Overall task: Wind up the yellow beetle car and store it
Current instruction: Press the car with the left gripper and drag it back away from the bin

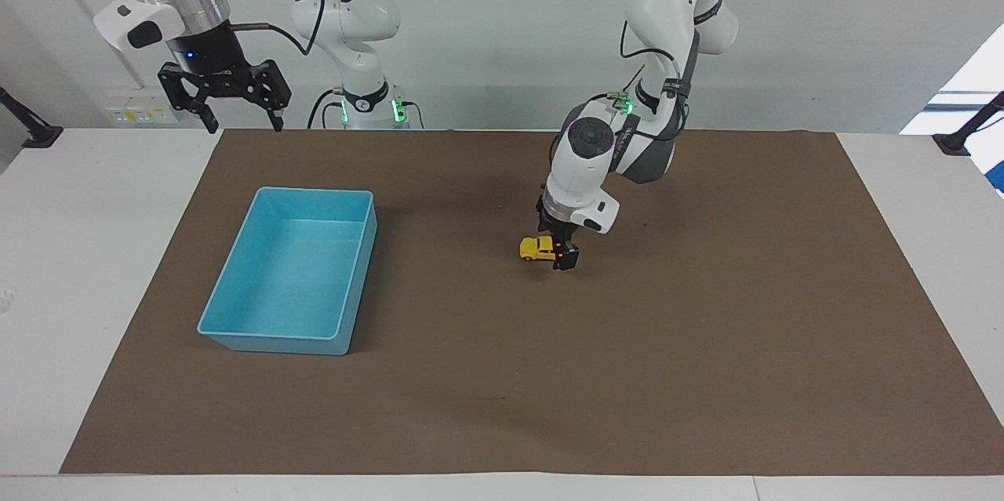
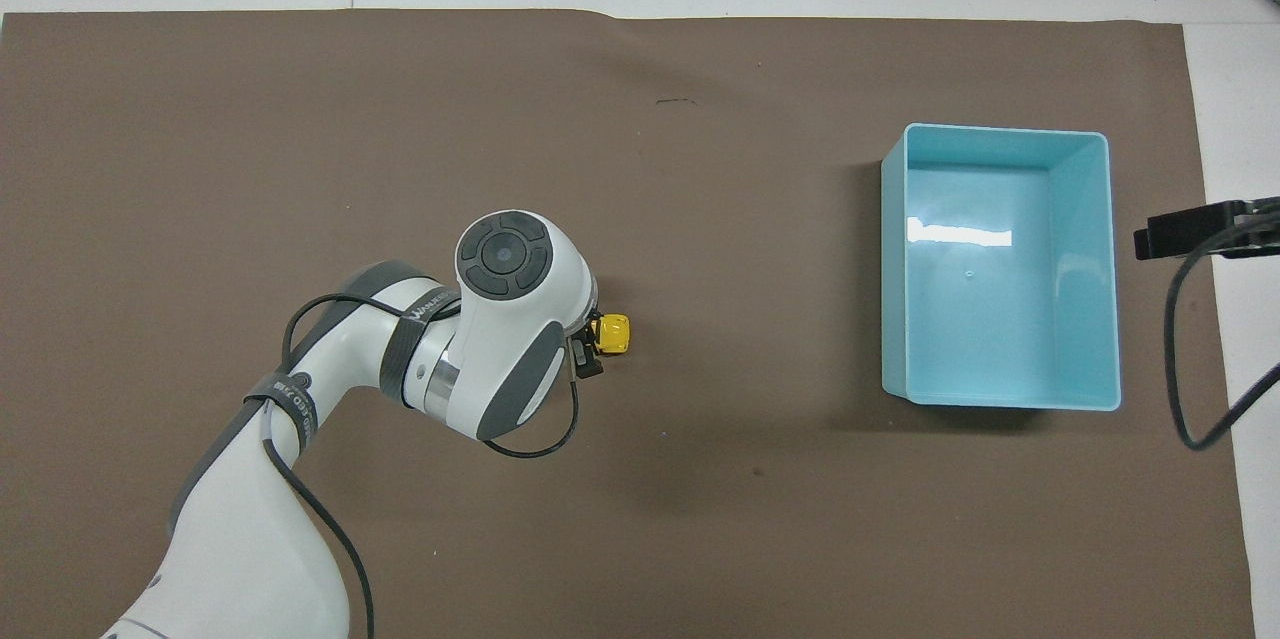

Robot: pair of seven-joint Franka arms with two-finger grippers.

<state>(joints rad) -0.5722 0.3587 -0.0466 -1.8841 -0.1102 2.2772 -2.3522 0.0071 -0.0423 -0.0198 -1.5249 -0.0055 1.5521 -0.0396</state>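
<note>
The yellow beetle car (image 1: 536, 248) stands on the brown mat in the middle of the table; in the overhead view only its end toward the bin (image 2: 616, 333) shows past the arm. My left gripper (image 1: 560, 250) is down at mat level over the car's other end, open. One finger (image 1: 567, 258) stands on the side of the car farther from the robots; the other finger is hidden. Whether the fingers touch the car I cannot tell. My right gripper (image 1: 223, 97) hangs open, high above the bin's end of the table, waiting.
A light-blue bin (image 1: 314, 191) with nothing in it sits on the mat toward the right arm's end of the table; its rim (image 2: 1000, 129) also shows from overhead. The brown mat (image 1: 706, 368) covers most of the white table.
</note>
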